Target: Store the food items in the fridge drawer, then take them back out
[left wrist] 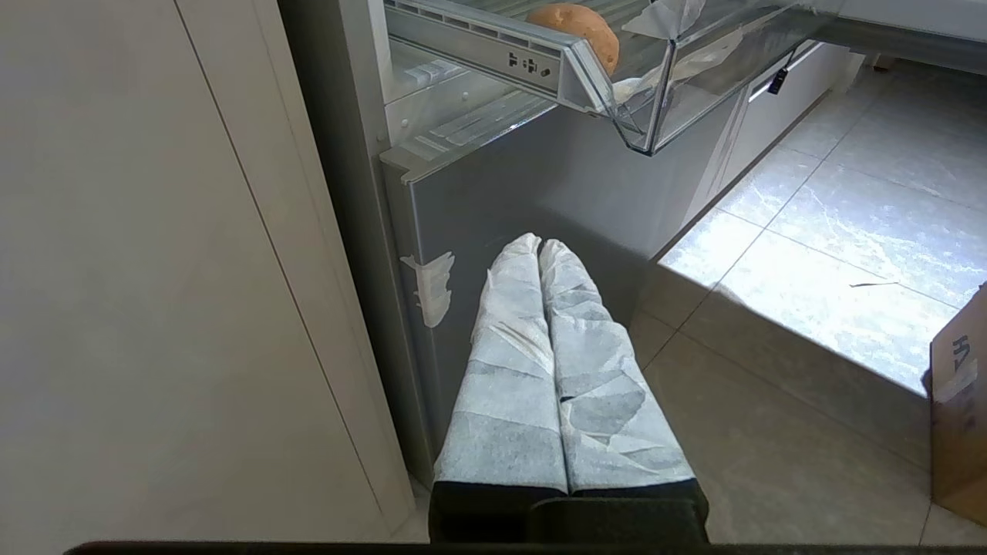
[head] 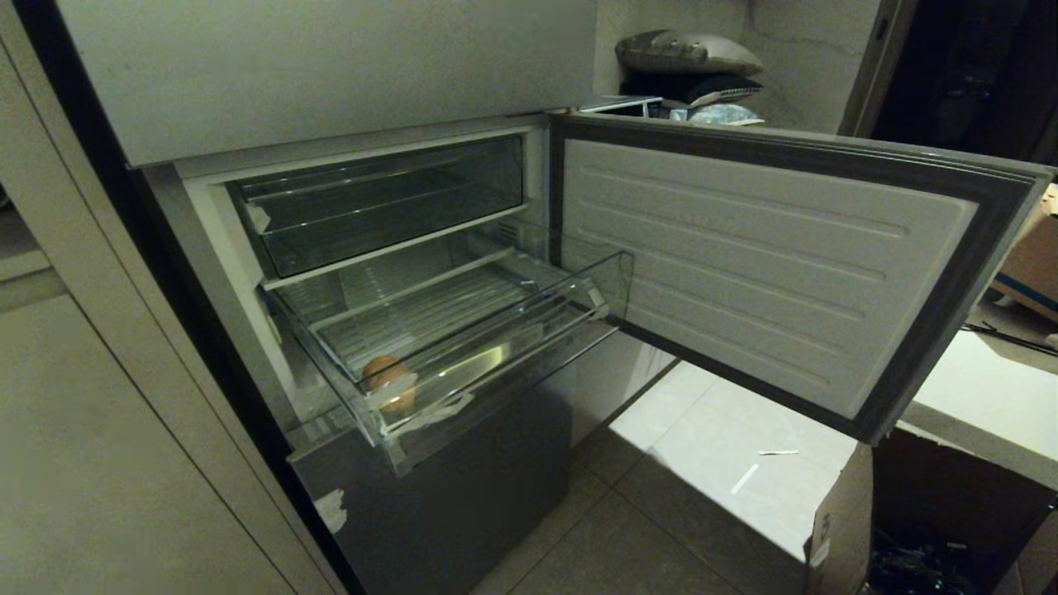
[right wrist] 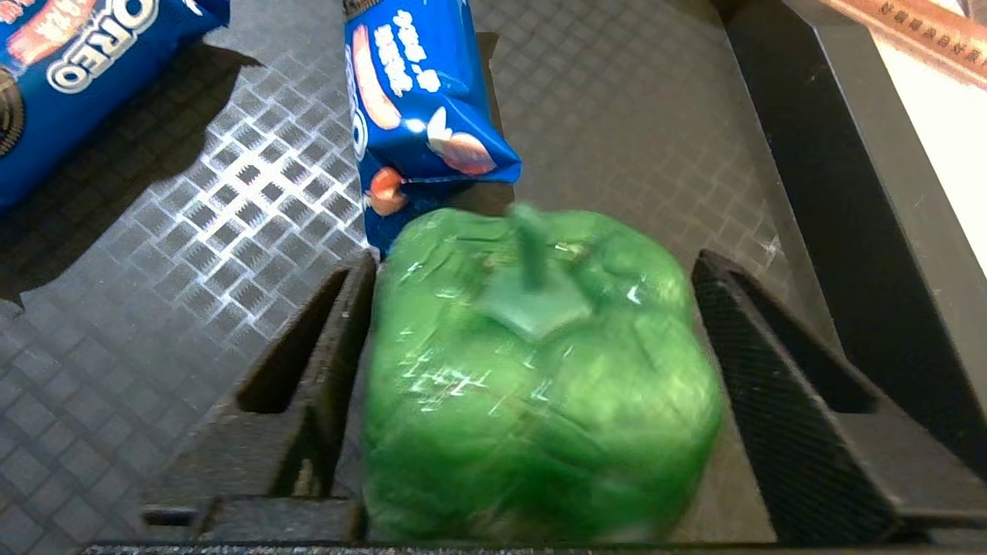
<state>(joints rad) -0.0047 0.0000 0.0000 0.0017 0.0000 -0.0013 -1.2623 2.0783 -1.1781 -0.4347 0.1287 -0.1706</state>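
Two food items are in different places. One, the tan-orange lump [head: 388, 382], lies in the near left corner of the fridge drawer [head: 504, 326], which stands pulled out of the fridge below a shallower clear bin [head: 388, 202], with the fridge door [head: 769, 264] swung open to the right. The other, the green bell pepper [right wrist: 540, 370], stands stem up on a dark diamond-patterned surface [right wrist: 193, 231] (this shows only in the right wrist view) between the spread fingers of the right end effector [right wrist: 532, 331]; a gap shows on one side, so the pepper is not clamped. Blue biscuit packets [right wrist: 416, 100] lie just beyond the pepper. Low beside the fridge's lower front, the left end effector [left wrist: 540, 247] hangs closed, its wrapped fingers [left wrist: 509, 308] pressed together.
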